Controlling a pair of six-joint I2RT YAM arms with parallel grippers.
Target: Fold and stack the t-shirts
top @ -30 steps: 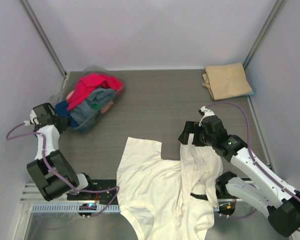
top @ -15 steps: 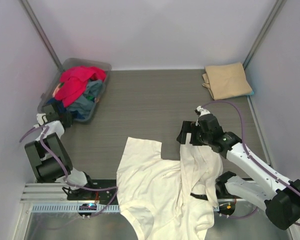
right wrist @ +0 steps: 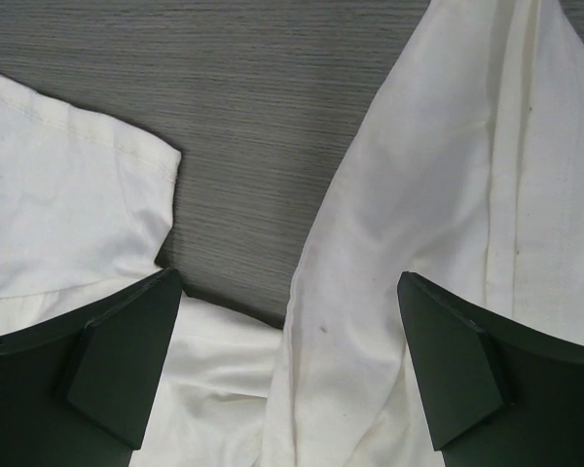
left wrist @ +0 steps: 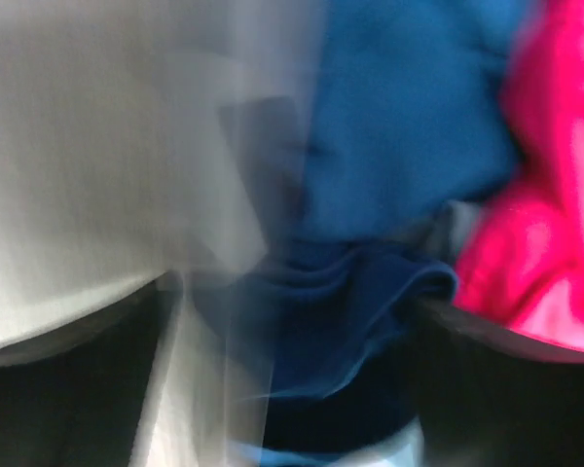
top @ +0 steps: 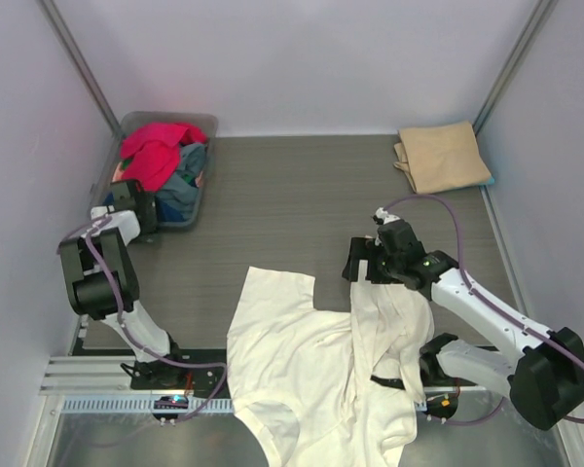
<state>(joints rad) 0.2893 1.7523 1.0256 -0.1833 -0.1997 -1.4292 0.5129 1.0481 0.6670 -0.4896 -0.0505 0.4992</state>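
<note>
Start from the cream-white t-shirt [top: 302,360], rumpled at the near middle of the table [top: 302,204], hem spilling over the near edge, right side doubled over in a long fold. Lower the right gripper [top: 368,261], poised just above that fold with jaws wide and empty, onto one layer only, then draw outward to flatten before folding. Treat the folded tan t-shirt [top: 440,156] in the far right corner as the stack base. Bring the left gripper [top: 134,202], at the tub [top: 202,124] of red and blue t-shirts [top: 151,156], jaws apart and apparently gripping nothing though blurred, across to the opposite sleeve.
</note>
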